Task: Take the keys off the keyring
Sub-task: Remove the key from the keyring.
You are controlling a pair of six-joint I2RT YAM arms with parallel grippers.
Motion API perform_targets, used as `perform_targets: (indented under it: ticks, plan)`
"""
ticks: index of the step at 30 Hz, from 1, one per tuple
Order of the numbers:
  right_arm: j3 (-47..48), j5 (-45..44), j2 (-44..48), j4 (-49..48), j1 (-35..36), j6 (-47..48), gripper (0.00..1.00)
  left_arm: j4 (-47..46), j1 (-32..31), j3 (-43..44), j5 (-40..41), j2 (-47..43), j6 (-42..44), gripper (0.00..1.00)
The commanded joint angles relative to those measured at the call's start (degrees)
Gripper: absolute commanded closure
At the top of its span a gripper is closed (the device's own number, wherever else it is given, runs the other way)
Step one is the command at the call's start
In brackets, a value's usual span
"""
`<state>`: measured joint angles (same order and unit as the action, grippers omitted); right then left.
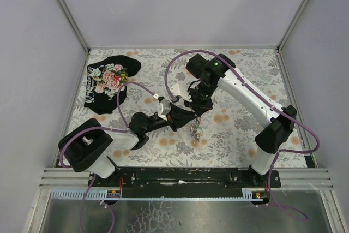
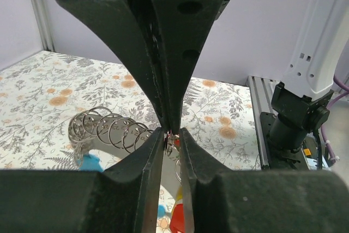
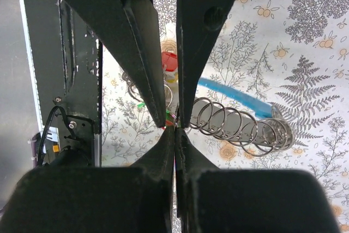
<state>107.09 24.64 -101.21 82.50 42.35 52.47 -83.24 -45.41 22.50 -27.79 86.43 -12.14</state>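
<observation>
Both grippers meet above the middle of the table. My right gripper [image 3: 174, 129] [image 1: 196, 112] is shut on the thin keyring at its tips, and the keys [image 1: 196, 130] hang under it. A chain of silvery rings [image 3: 234, 124] [image 2: 109, 129] trails off to a light-blue fob [image 3: 234, 95]. A red key head [image 3: 169, 61] and a red and yellow one [image 2: 180, 216] show below. My left gripper [image 2: 173, 135] [image 1: 181, 117] faces the right one tip to tip. Its jaws stand a narrow gap apart around a small metal ring [image 2: 173, 144], open, with room left on one side.
A black floral cloth [image 1: 109, 83] lies at the back left of the patterned table [image 1: 245, 75]. The right arm's base [image 2: 297, 113] stands by the aluminium rail [image 1: 180, 175] at the near edge. White walls enclose the table on three sides.
</observation>
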Motion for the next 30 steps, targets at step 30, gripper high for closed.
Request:
perform_targets:
  ticks: [30]
  plan:
    - [0.57,8.37,3.95,-0.14,-1.01,-0.6,0.61,-2.14,-0.13,-0.92,-0.18,-3.5,-1.04,1.0]
